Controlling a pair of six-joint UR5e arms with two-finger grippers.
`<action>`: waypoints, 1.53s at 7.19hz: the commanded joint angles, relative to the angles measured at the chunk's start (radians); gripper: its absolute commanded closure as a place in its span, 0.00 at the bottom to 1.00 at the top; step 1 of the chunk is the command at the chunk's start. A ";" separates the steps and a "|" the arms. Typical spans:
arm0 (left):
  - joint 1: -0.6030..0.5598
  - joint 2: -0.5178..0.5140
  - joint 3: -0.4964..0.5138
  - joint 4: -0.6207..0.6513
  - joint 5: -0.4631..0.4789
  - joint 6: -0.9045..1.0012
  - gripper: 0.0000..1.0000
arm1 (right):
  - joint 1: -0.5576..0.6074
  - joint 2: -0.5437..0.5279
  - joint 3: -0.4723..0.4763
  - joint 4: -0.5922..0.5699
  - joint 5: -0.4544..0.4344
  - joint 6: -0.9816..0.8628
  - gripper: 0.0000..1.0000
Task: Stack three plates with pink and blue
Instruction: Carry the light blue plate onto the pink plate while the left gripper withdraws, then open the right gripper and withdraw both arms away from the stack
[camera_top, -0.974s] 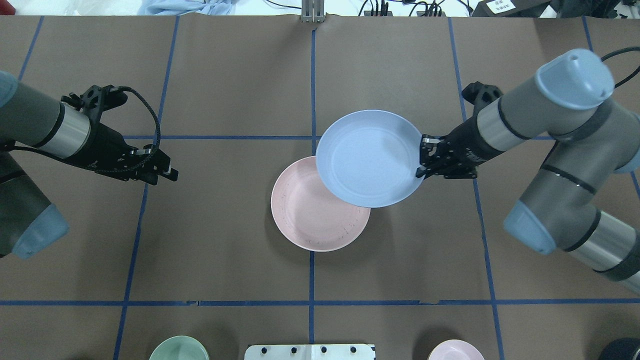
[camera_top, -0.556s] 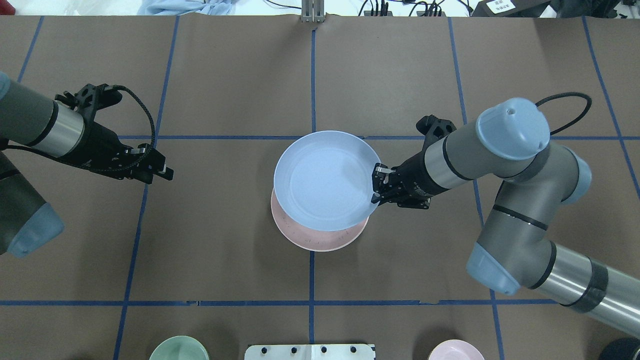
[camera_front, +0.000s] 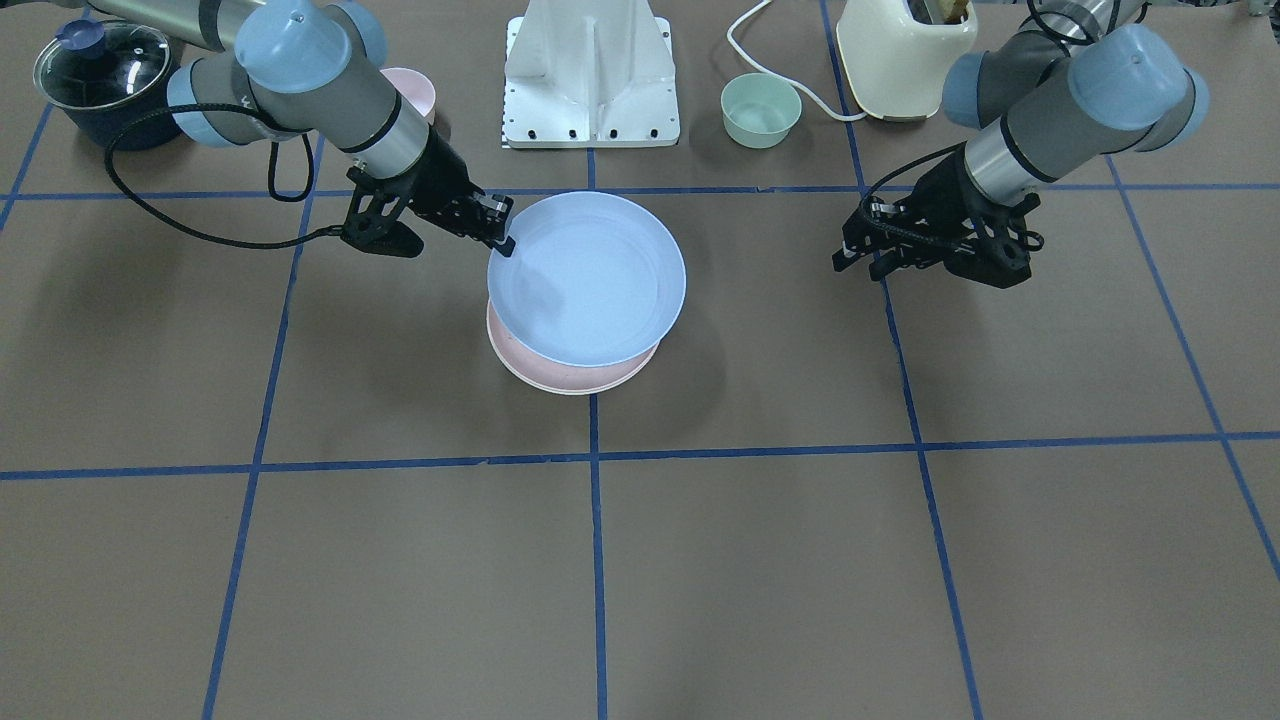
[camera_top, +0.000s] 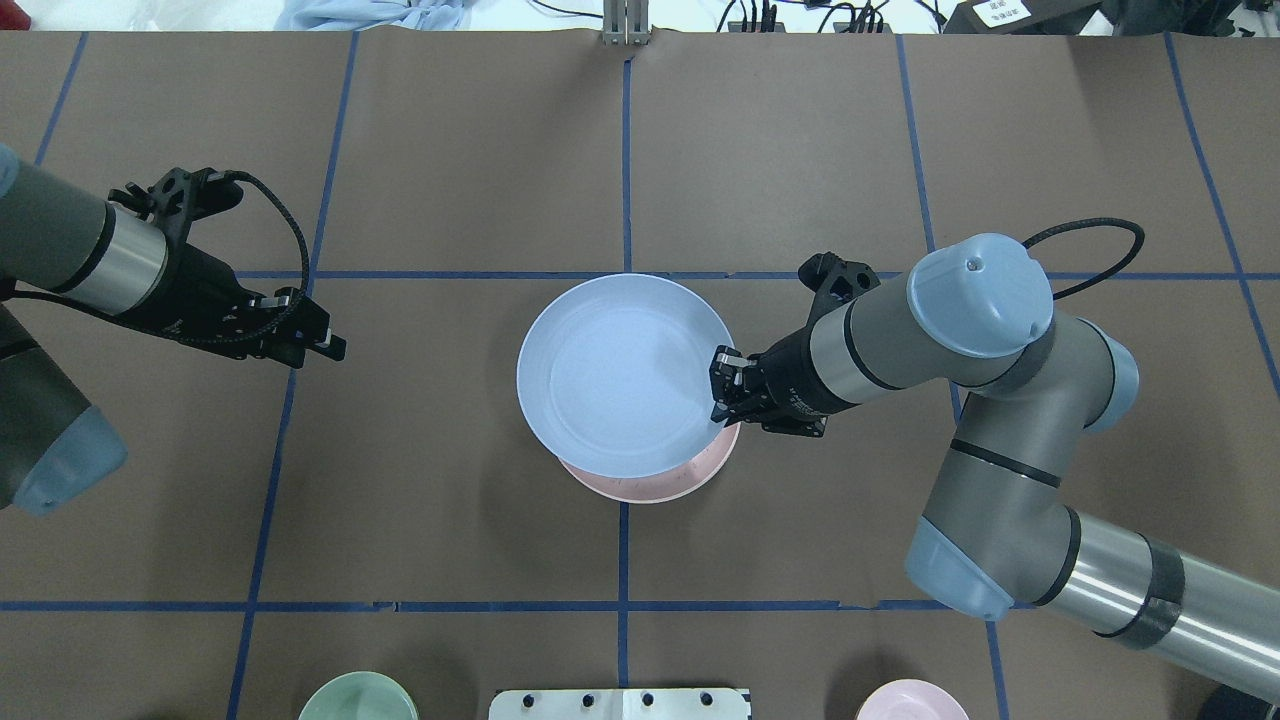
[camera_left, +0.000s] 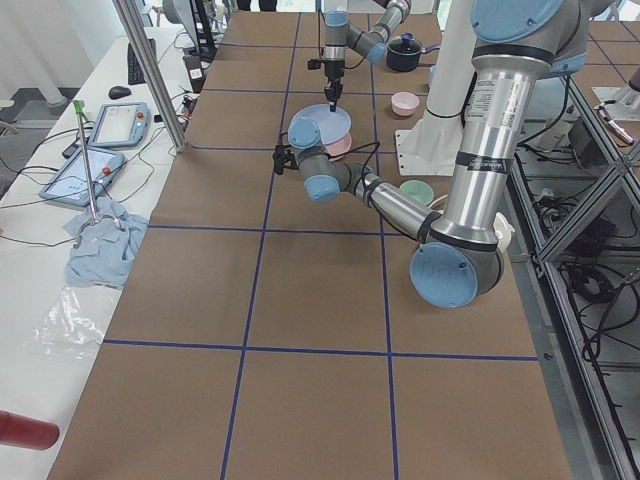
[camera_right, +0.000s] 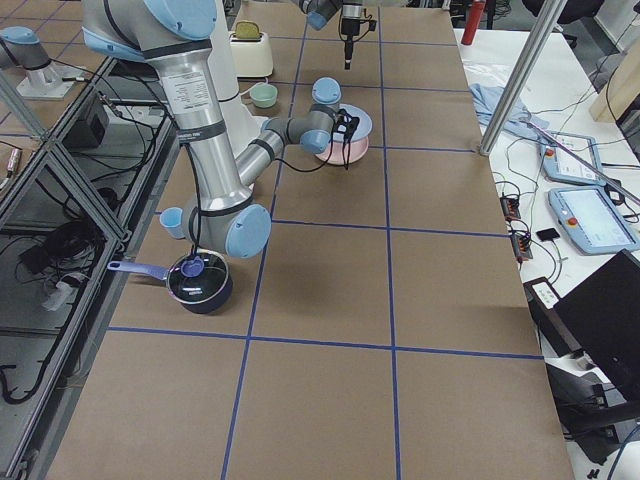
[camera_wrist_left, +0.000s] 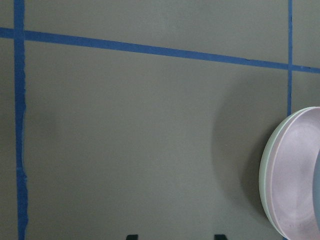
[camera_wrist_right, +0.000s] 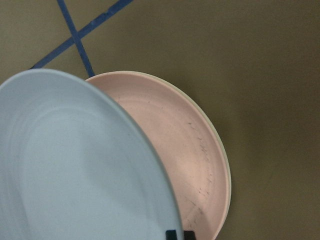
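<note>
Brown paper ruled with blue tape is covering the table (camera_top: 450, 500), and I am working at its middle. Item: blue plate (camera_top: 620, 375), round, shallow, matte, with faint concentric rings; my right gripper (camera_top: 722, 385) is pinching it by the rim on one side only, and it is hanging above the stack rather than sitting in it. Item: pink plate (camera_top: 690, 478), same size, lightly speckled with dark marks, lying nested on the cream-white plate (camera_wrist_left: 263, 170), of which only a thin rim is showing. Item: my left gripper (camera_top: 325, 345), fingers spread and carrying nothing, hovering well apart from the plates. Hazards, as I am judging them: the blue plate is sitting off-centre, leaving a crescent of pink uncovered on the side nearest me, so letting go now is risking a rim-on-rim landing, a tilt or a slide off the stack. The one-sided rim hold is also risking droop or slip, and my fingers may nudge the pink plate while lowering.
</note>
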 joint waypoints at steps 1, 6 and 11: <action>0.000 0.000 0.000 0.000 0.000 0.000 0.41 | -0.002 0.002 -0.024 0.002 -0.014 -0.001 0.01; -0.050 0.051 -0.002 -0.005 0.003 0.077 0.41 | 0.085 -0.076 0.031 -0.008 -0.018 -0.013 0.00; -0.535 0.274 0.103 0.002 -0.002 0.909 0.35 | 0.574 -0.406 0.015 -0.017 0.274 -0.703 0.00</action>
